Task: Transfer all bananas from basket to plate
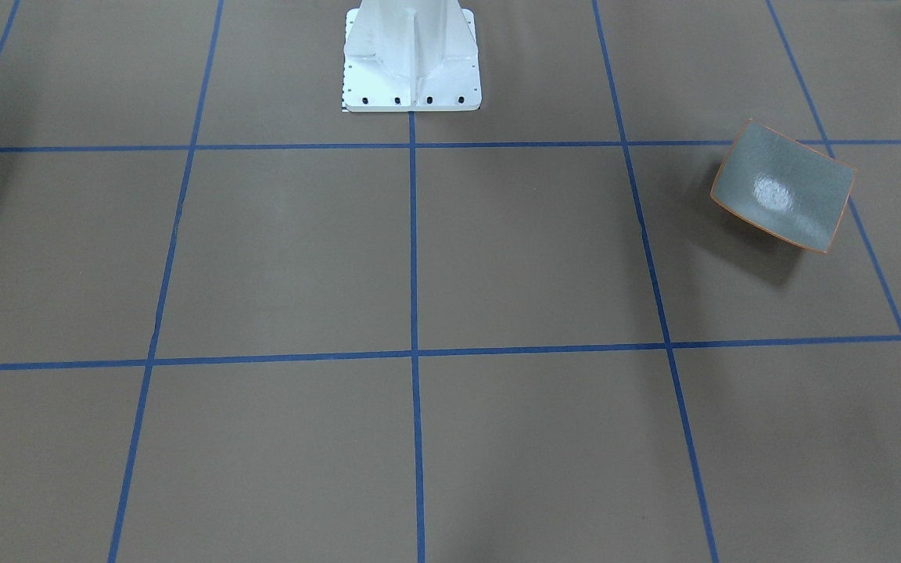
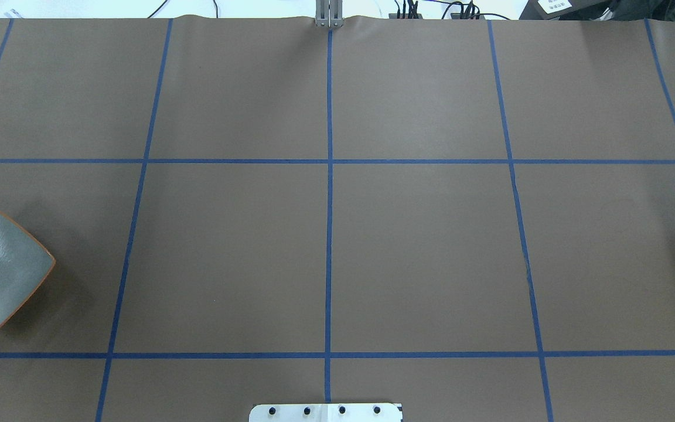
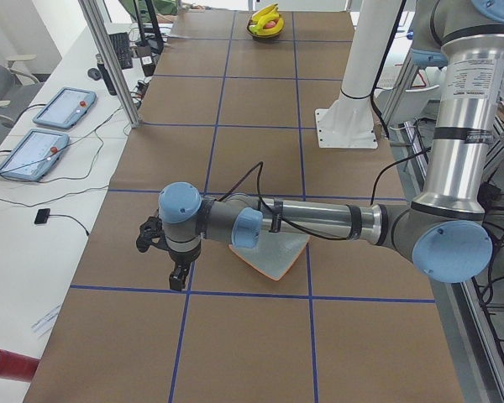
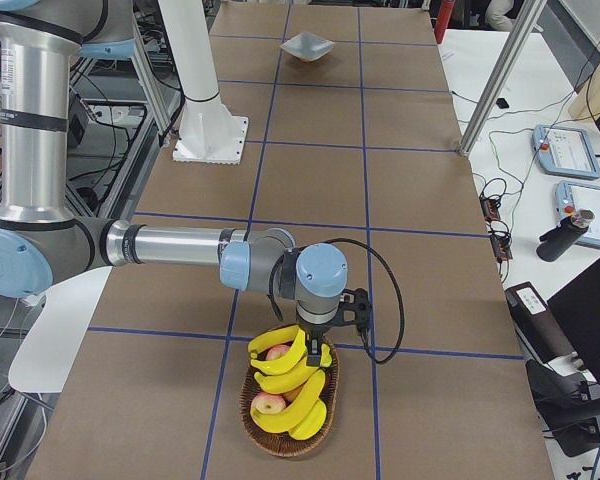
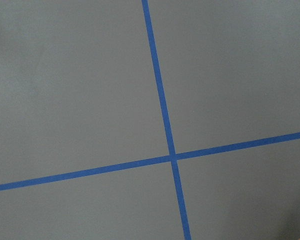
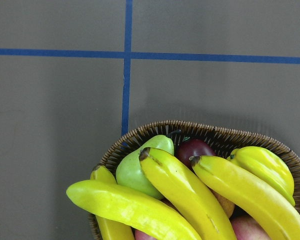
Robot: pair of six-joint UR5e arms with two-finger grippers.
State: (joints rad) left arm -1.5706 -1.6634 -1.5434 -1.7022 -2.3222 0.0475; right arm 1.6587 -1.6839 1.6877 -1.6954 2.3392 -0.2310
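bananas point(image 6: 190, 195) in wicker basket point(image 6: 225, 136)

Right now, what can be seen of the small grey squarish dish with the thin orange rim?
The small squarish grey dish with upturned sides and a thin orange rim looks like glazed ceramic, with a bright highlight in its hollow. It is empty and upright, resting on the brown table cover on the robot's left side, one corner lying over a blue tape line. Nothing else touches it.
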